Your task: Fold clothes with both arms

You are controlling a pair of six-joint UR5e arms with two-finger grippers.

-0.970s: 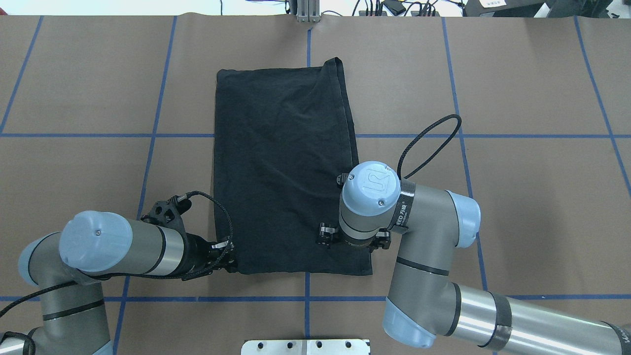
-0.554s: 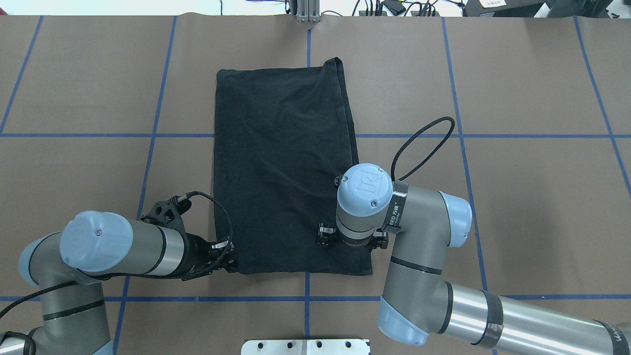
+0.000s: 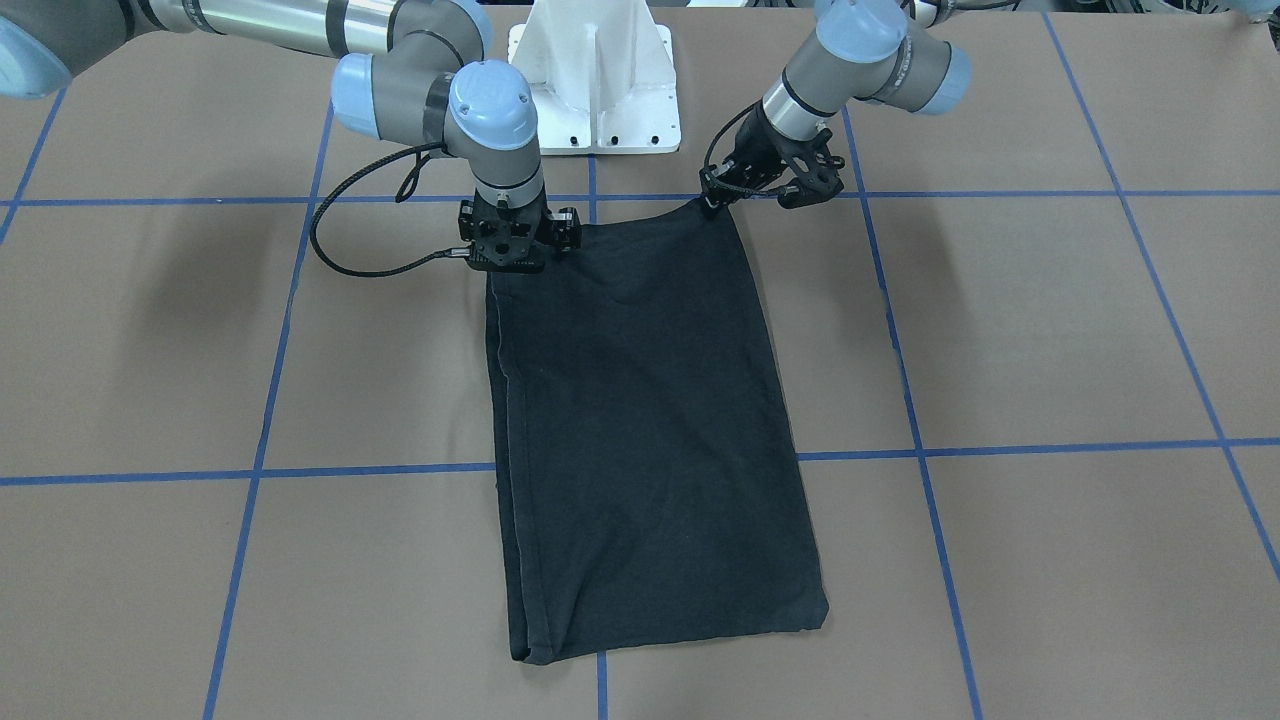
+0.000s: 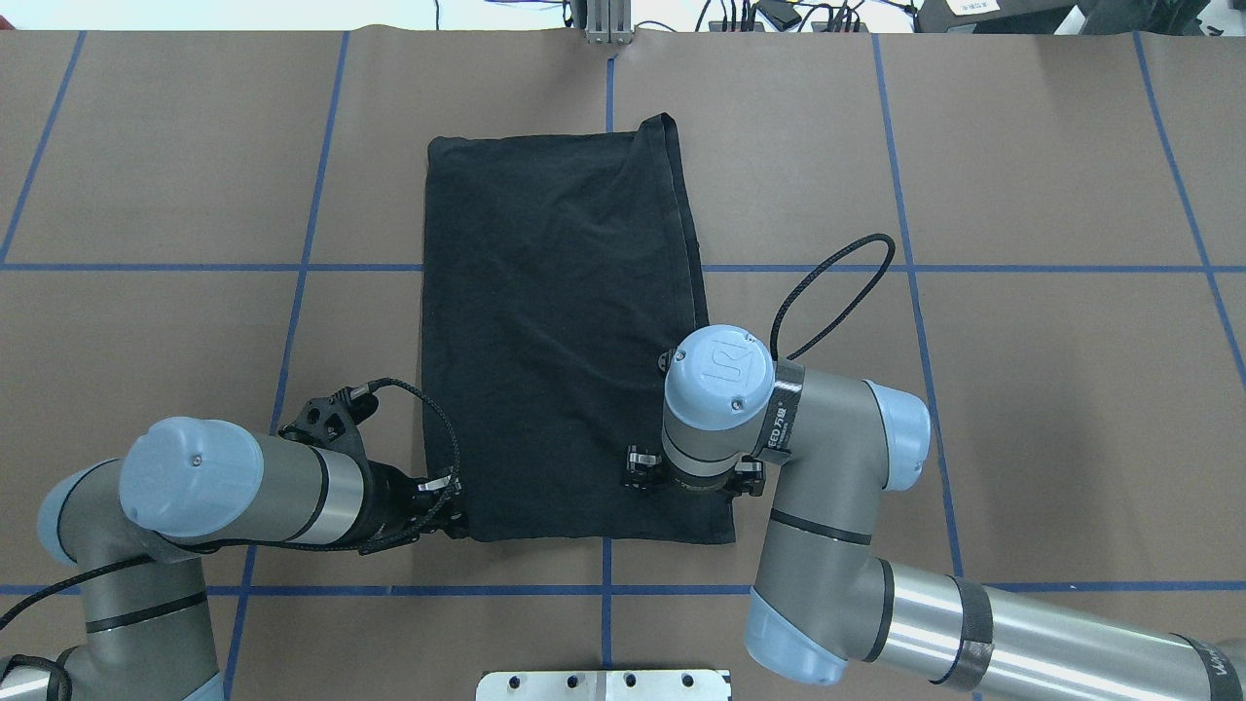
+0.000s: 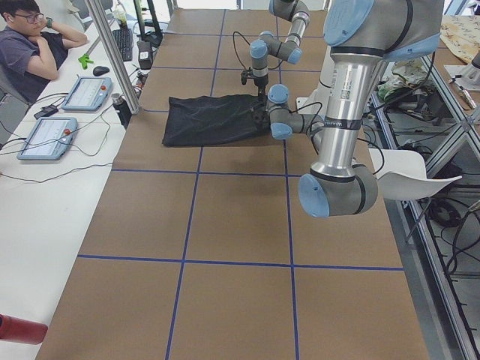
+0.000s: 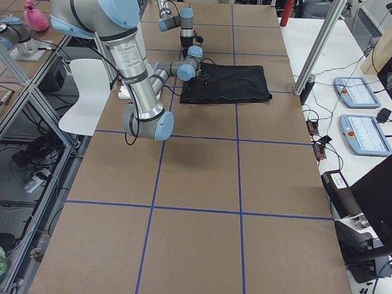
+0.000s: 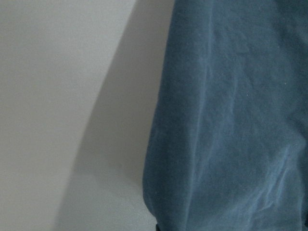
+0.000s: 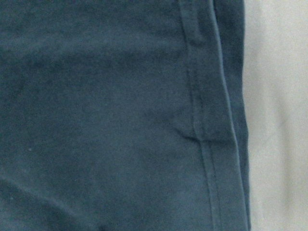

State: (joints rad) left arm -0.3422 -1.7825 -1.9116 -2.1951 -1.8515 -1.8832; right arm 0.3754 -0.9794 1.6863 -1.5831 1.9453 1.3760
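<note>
The clothes are one black T-shirt [image 4: 560, 331], folded into a long rectangle and lying flat on the brown table [image 4: 1022, 389]; no graphic shows. My left gripper [image 4: 454, 514] reaches in low at the shirt's near-left corner and is shut on that corner [image 3: 712, 200], which peaks up slightly. My right gripper [image 3: 516, 264] points straight down onto the near-right corner. Its fingers stand apart on the cloth, and in the overhead view the wrist [image 4: 718, 389] hides them. Both wrist views show only dark cloth [image 7: 231, 120] [image 8: 110, 115] close up beside the table surface.
Blue tape lines [image 4: 608, 584] divide the table into squares. The white pedestal base [image 3: 597, 75] stands just behind the shirt's near edge. A person [image 5: 30, 45] sits at a side desk with tablets [image 5: 49, 136] beyond the table's far edge.
My right arm has come down slightly over the shirt's near-right corner. The left arm and the shirt have not moved.
</note>
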